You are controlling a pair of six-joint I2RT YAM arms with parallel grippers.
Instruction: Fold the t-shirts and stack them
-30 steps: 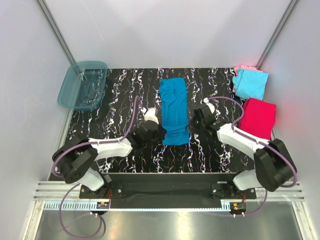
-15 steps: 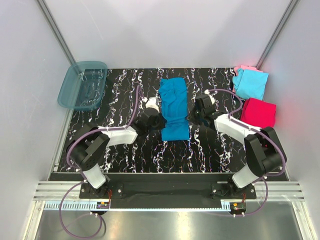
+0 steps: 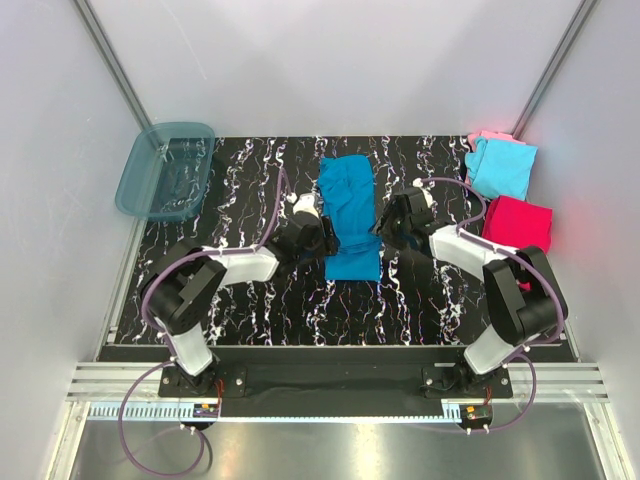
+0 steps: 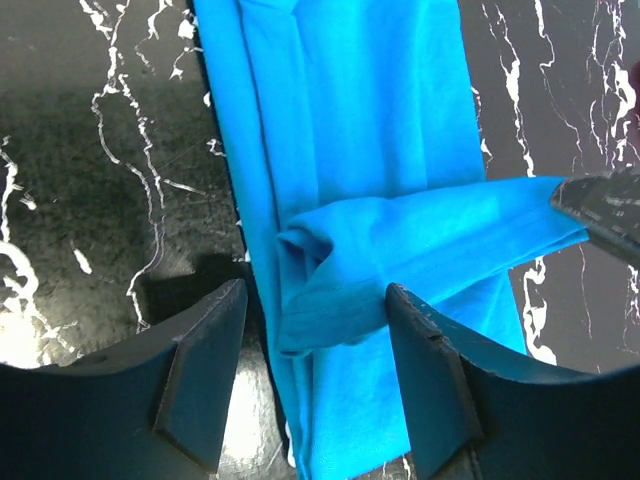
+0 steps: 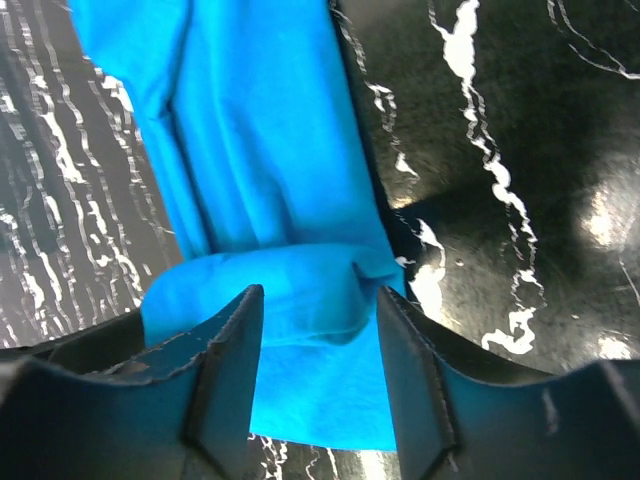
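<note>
Text on my jaws: none I can read.
Text on the shirts: none.
Labels on the table: none.
Brands, numbers, signs: none legible.

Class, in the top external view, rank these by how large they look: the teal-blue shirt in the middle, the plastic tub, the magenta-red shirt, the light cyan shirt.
1. Plastic tub and teal-blue shirt: look alike in area, so not ranked apart.
2. Magenta-red shirt and light cyan shirt: also look alike.

The magenta-red shirt is partly hidden behind the right arm.

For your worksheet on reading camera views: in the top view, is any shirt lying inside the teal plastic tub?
No. The tub holds no shirt, only the dark table showing through it.
</note>
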